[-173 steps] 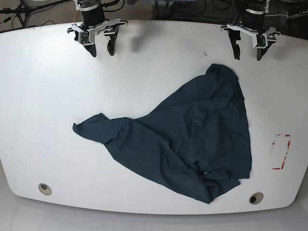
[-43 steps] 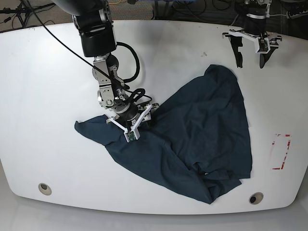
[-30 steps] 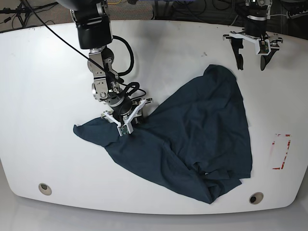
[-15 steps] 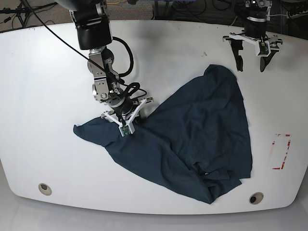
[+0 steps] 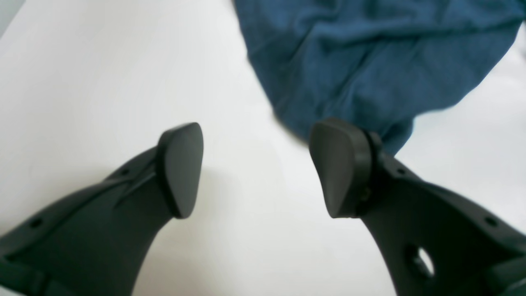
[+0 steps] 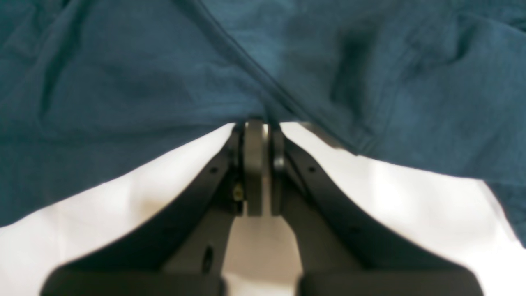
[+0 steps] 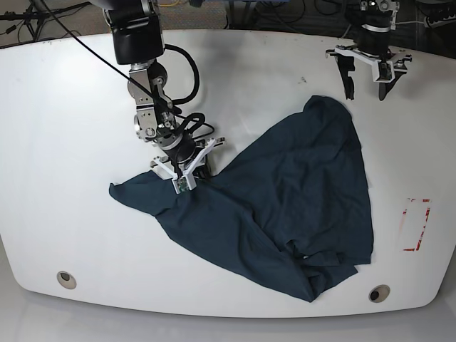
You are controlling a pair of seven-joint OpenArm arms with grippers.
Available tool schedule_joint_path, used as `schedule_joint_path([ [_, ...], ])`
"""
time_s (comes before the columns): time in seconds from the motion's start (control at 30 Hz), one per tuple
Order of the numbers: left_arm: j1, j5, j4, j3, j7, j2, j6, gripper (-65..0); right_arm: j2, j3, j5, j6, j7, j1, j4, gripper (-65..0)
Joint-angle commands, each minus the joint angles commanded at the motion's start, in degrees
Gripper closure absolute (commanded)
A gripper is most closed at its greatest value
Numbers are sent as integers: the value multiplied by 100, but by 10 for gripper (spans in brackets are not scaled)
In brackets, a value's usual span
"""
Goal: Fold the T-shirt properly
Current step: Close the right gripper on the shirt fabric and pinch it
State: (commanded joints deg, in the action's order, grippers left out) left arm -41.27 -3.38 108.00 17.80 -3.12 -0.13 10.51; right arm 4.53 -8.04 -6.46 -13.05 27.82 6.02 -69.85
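The dark navy T-shirt (image 7: pixel 299 192) lies crumpled on the white table (image 7: pixel 64 142), spreading from a narrow tip at the left to a bunched hem at the front right. My right gripper (image 7: pixel 189 178) is down at the shirt's upper left edge. In the right wrist view it (image 6: pixel 261 127) is shut on a fold of the T-shirt (image 6: pixel 164 74). My left gripper (image 7: pixel 365 87) hangs open at the back right, just behind the shirt's top corner. The left wrist view shows the open gripper (image 5: pixel 257 168) with the T-shirt (image 5: pixel 370 61) close behind its right finger.
A red-outlined rectangle (image 7: pixel 417 224) is marked near the table's right edge. Two round holes (image 7: pixel 66 279) (image 7: pixel 379 293) sit near the front edge. Cables run behind the table's back edge.
My right arm came from the back of the table down onto the shirt's upper left edge and shut on it, then drew slightly back. The left gripper shifted slightly.
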Motion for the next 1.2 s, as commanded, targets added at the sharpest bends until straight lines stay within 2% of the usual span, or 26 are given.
schedule_joint_path([
  [0.2,0,0,9,0,0,0,0,-415,0,0,0,0,18,-114,-369,-29],
  [0.43,0,9,9,0,0,0,0,-415,9,0,9,0,404,-185,-1046,-49],
  [0.6,0,9,9,-9,0,0,0,-415,9,0,9,0,492,-176,-1424,-185],
  [0.63,0,9,9,-9,0,0,0,-415,9,0,9,9,492,-167,-1512,-239],
  [0.73,0,9,9,-9,0,0,0,-415,9,-9,9,9,501,-44,-1574,-306],
  [1.07,0,9,9,-9,0,0,0,-415,9,-79,9,-44,501,501,-1407,-325],
  [1.2,0,9,0,-9,0,0,0,-415,53,-554,9,-9,501,862,-1020,-323],
])
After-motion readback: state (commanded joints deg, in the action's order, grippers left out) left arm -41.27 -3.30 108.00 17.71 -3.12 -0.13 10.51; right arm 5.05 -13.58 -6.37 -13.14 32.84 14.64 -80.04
